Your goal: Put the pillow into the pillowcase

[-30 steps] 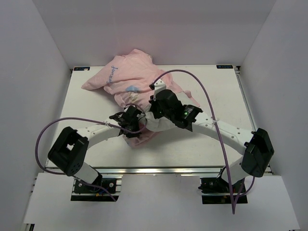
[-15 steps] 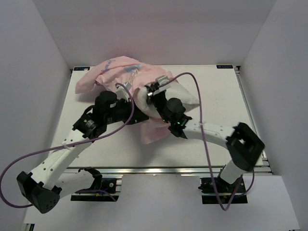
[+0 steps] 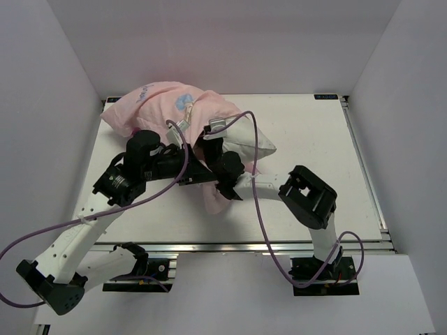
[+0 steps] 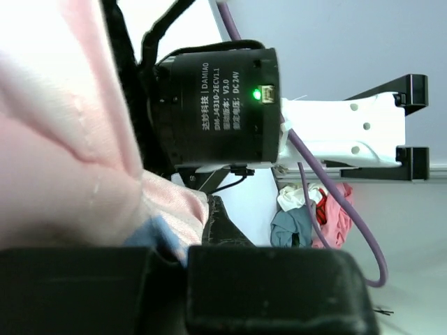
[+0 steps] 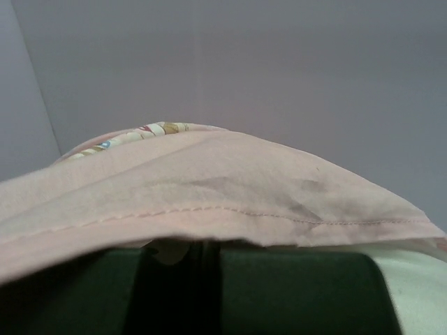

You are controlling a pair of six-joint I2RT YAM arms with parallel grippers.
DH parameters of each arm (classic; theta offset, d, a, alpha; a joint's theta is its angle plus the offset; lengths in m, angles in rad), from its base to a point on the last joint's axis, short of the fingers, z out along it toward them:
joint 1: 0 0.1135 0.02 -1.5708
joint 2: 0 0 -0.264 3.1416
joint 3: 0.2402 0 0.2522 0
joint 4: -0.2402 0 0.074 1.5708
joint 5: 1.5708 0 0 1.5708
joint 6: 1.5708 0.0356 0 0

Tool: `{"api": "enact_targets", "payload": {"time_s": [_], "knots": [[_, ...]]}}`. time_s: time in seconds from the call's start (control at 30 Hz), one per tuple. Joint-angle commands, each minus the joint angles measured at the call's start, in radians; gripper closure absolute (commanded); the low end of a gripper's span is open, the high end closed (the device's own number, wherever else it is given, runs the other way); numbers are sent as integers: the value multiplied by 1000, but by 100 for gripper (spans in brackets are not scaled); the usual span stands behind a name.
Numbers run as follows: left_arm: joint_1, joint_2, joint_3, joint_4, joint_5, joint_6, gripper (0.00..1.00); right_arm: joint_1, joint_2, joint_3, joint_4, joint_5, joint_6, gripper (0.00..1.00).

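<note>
The left arm [image 3: 84,227] rises from its near base and reaches in toward the middle of the table [image 3: 321,139]. The right arm [image 3: 307,199] folds at its elbow and doubles back leftward to meet it. Both wrists press against the cloth.

In the left gripper [image 4: 186,257] camera I see the fingers pressed together. Pink cloth with a blue patch of print runs down into the seam between them, so I read it as clamped on the case [image 3: 164,105]. The right gripper [image 5: 202,252] has its fingers drawn close under a stitched pink hem that lies across them. A scrap of pale cloth is caught in the narrow slit, so that one grips the case too.

The case shows its pale pink face, crumpled and bulging, with a little blue and lilac print on top. It lies on the left half of the table, from the middle out to the far left corner, and a loose flap hangs toward me below the wrists. The pillow [image 3: 253,143] is plain white and plump. Only one corner sticks out of the pink, just right of the wrists; the rest is under the case.
</note>
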Motion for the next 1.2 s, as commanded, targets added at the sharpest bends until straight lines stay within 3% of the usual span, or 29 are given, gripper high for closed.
{"api": "enact_targets", "payload": {"time_s": [0.0, 0.13, 0.17, 0.2, 0.27, 0.3, 0.37, 0.4, 0.43, 0.47, 0.6, 0.8, 0.97, 1.07, 1.17], "knots": [[-41, -118, 45, 64, 185, -34, 100, 15, -25, -109, -113, 25, 60, 100], [-41, -107, 0, -28, 109, -12, 100, 29, -236, -239, -424, -197, 253, 100], [-41, -101, -10, -50, 89, 3, 95, 27, -275, -258, -578, -316, 298, 99], [-41, -91, -18, -71, 47, 12, 80, 27, -318, -287, -653, -400, 373, 75], [-41, -64, -18, -122, 24, 49, 63, 27, -413, -299, -788, -581, 436, 58], [-41, -55, -17, -137, 13, 58, 50, 27, -441, -304, -910, -620, 494, 46], [-41, -37, 21, -191, -28, 101, 41, 27, -498, -298, -1016, -700, 551, 37], [-41, -35, 37, -217, -40, 109, 37, 27, -515, -295, -1099, -702, 563, 22], [-41, -31, 70, -228, -56, 132, 12, 27, -547, -293, -1135, -714, 602, 17], [-41, -31, 86, -234, -56, 144, 2, 26, -562, -289, -1179, -714, 613, 11], [-41, -26, 169, -312, -129, 184, 2, 24, -671, -309, -1355, -707, 674, 11], [-41, 74, 252, -384, -393, 247, 2, -23, -826, -338, -1555, -575, 720, 11], [-41, 215, 341, -355, -413, 362, 2, -205, -984, -374, -1687, -602, 743, 11], [-42, 320, 438, -316, -378, 430, 2, -304, -1012, -414, -1735, -670, 745, 11], [-61, 468, 540, -364, -445, 489, 2, -377, -1006, -451, -1738, -713, 763, 11]]}}
